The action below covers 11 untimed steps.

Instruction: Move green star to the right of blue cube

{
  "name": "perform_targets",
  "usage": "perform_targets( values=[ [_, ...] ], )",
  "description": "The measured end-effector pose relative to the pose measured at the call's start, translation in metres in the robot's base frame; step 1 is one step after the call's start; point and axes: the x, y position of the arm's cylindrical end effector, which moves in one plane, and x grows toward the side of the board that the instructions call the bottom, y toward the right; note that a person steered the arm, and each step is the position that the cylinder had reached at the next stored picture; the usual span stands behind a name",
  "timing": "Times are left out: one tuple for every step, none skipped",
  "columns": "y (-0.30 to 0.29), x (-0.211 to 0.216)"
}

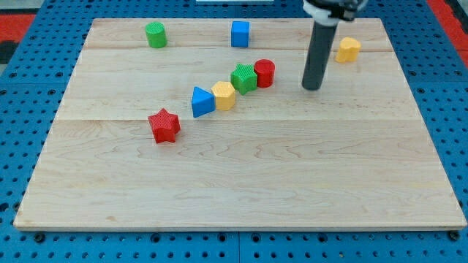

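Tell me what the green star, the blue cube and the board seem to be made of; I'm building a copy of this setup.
The green star and blue cube look like matte plastic, possibly 3D-printed: flat saturated colour, faint ridges on the star. The board looks like pale unvarnished wood, showing grain and plank seams. My tip stands to the view's right of the star, apart from it.

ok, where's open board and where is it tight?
Free: the whole lower half of the board below the red star, and the left side under the green cylinder. Tight: the diagonal chain of blue triangle, yellow hexagon, green star, red cylinder. My tip stands right of it.
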Motion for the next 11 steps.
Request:
perform_targets(
  values=[
    [-0.012, 0.033],
    [-0.061, 0.01],
    [-0.091, -0.006],
    [-0.12, -0.025],
    [-0.153, -0.029],
    [-0.178, -0.05],
    [-0.181, -0.055],
    [-0.16, -0.063],
    [-0.115, -0.064],
    [-0.077, -0.074],
    [-0.056, -0.096]
  ],
)
